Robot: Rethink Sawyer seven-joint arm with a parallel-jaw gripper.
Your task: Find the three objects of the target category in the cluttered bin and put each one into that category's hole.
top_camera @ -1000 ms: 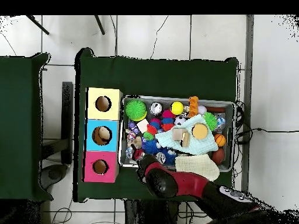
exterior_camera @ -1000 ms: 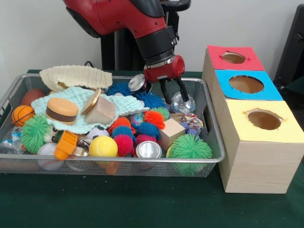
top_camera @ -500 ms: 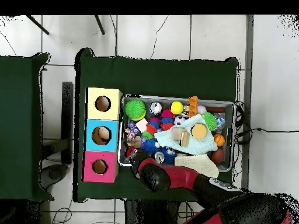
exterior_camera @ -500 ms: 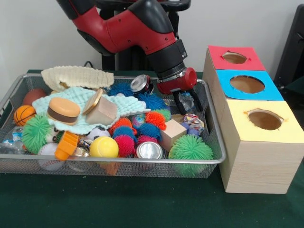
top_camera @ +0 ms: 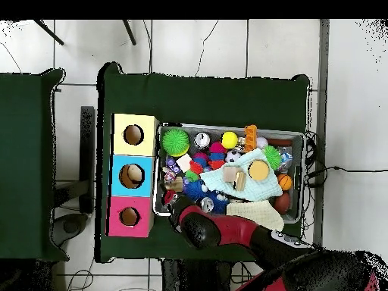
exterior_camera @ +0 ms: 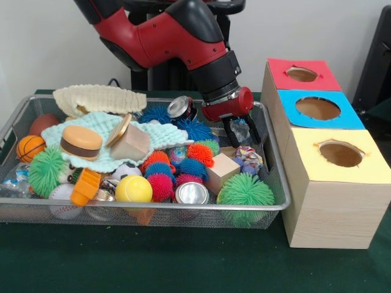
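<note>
My gripper hangs low at the right end of the wire bin. It is open, and its black fingers straddle a crumpled, shiny clear wrapper. A second crumpled, printed wrapper lies just in front of it. A silver can lies to the gripper's left, and another can sits near the front rim. Beside the bin stand three boxes with a red hole, a blue hole and a yellow hole. In the overhead view the arm hides the gripper.
The bin is packed with spiky balls, a wood block, a burger toy, a yellow ball, a basketball and two cloths. The boxes press against the bin's side.
Over the last second the gripper moved right and down, so its fingers now sit around the clear wrapper. In the last half second nothing shifted.
</note>
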